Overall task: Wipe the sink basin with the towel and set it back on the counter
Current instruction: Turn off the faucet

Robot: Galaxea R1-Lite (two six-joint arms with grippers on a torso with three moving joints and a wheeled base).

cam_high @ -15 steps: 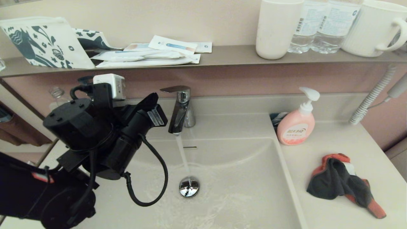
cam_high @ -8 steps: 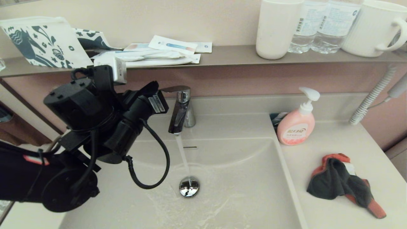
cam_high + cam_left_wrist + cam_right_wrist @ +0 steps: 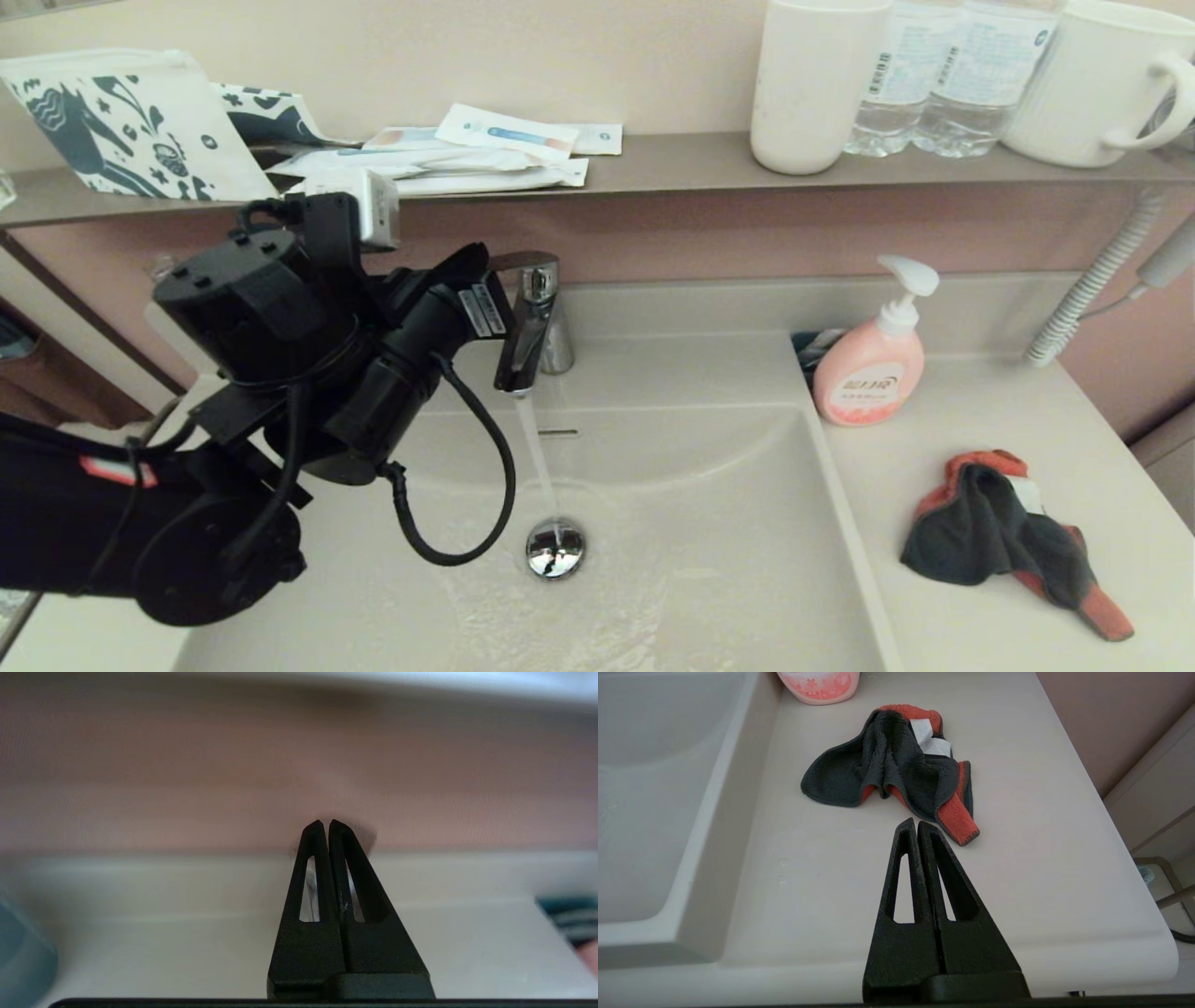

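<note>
Two grippers, both pinched closed and empty. Left gripper sits at the tap, likely to stop the running water. Right gripper aims at the towel, crumpled on the counter at the basin's three o'clock.

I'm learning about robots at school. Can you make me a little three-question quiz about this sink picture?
1. True or false: water runs from the tap into the basin.
2. Where does the towel lie? A) in the basin B) on the counter C) on the shelf
3. Fill in: the left gripper is shut and sits next to the ____.

Key:
1. True; the stream lands by the drain plug.
2. B, in front of the soap bottle; the right gripper, shut and empty, hovers near it.
3. Tap.
</note>
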